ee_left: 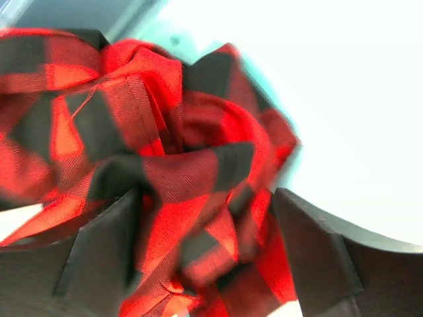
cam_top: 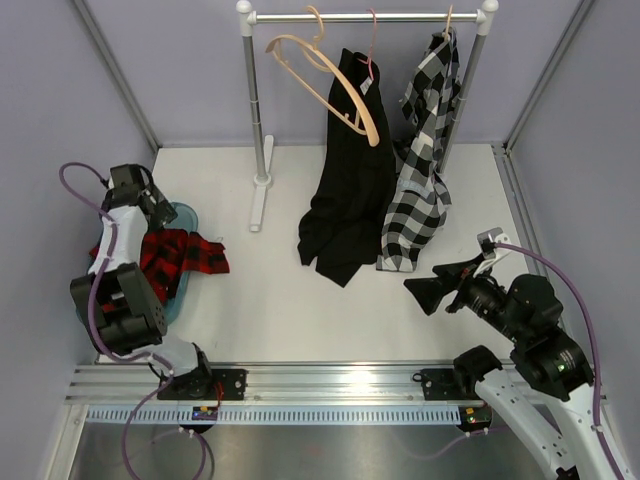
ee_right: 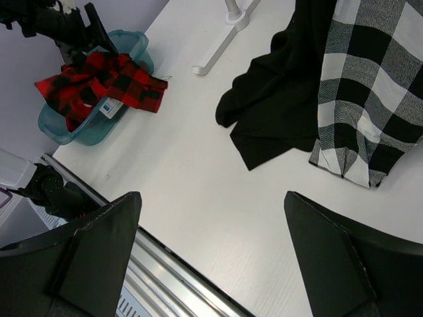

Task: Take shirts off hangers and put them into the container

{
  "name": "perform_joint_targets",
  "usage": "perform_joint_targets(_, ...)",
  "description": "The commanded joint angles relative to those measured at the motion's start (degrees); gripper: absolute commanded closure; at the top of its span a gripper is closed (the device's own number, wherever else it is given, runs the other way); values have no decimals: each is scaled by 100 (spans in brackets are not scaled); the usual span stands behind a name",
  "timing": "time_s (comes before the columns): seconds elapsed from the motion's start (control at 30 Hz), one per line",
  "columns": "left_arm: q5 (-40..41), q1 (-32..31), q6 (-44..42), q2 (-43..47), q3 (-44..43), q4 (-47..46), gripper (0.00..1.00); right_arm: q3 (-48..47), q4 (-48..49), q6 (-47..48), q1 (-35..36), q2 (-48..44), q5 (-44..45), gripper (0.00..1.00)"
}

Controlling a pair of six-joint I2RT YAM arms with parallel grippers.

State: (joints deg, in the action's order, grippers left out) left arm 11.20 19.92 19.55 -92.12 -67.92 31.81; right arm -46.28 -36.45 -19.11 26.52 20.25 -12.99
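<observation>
Top external: the red shirt (cam_top: 165, 255) lies heaped in the tub (cam_top: 188, 218) at 9 o'clock on the table (cam_top: 300, 310). One fold spills over the rim towards 3 o'clock.
Writing: in the right wrist view you get a white label (ee_right: 109, 107) with a blue mark on the outside of the tub. Its print is too small to read.
Left side: your left gripper (ee_left: 205, 195) has its fingers spread wide, with red plaid bunched between them. You cannot tell whether the cloth presses on the pads.
Right side: your right gripper (ee_right: 211, 198) has its fingers spread wide and holds nothing. It is above bare table at 4 o'clock.
Rail (cam_top: 370, 16): it stands at 12 o'clock.
Black shirt (cam_top: 350, 180): it hangs from the rail on a pink hanger (cam_top: 372, 40), with its hem on the table.
Check shirt (cam_top: 425, 150): it hangs on a wooden hanger (cam_top: 447, 25), at 3 o'clock of the black shirt and touching it.
Bare hanger (cam_top: 330, 80): it is wooden and tilted, hooked on the rail at 11 o'clock of the black shirt.
</observation>
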Motion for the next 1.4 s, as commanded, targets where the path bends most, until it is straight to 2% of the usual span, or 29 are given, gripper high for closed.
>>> perform_joint_targets(0.0,241,-444,-21,939,-669,667,11,-206,-38,92,55,-109,51,1)
perform_joint_targets(0.1,723,-1303,-13,1343,-845,1247,7,-241,-56,66,63,-188,51,1)
perform_joint_targets(0.17,934,-1779,-100,1520,-776,1310,7,-258,-91,48,55,-223,69,1)
perform_joint_targets(0.2,1058,-2269,-170,1599,-706,1449,7,-267,-99,39,55,-267,78,1)
perform_joint_targets(0.27,1349,-2755,-206,1618,-583,1521,7,-267,-152,13,55,-311,104,1)
perform_joint_targets(0.3,1437,-3201,-154,1592,-469,1625,7,-267,-170,-13,55,-329,130,1)
perform_joint_targets(0.4,1718,-3801,-40,1346,-214,1557,9,-250,-222,-57,55,-381,139,1)
perform_joint_targets(0.5,1473,-3856,101,881,112,1407,13,-241,-275,-84,63,-417,148,1)
perform_joint_targets(0.6,1718,-3856,14,318,183,1397,18,-250,-398,-93,55,-469,157,0)
perform_joint_targets(0.73,1973,-3856,-179,-244,60,1459,20,-171,-451,-119,55,-566,236,1)
perform_joint_targets(0.9,1913,-3856,-539,-868,-2,1557,21,-118,-416,-163,63,-566,201,1)
perform_joint_targets(1.17,1657,-3847,-1093,-1194,139,1319,22,-30,-328,-136,55,-548,174,0)
perform_joint_targets(1.37,2088,-3741,-1217,-1484,-2,1450,27,32,-284,-137,63,-592,157,1)
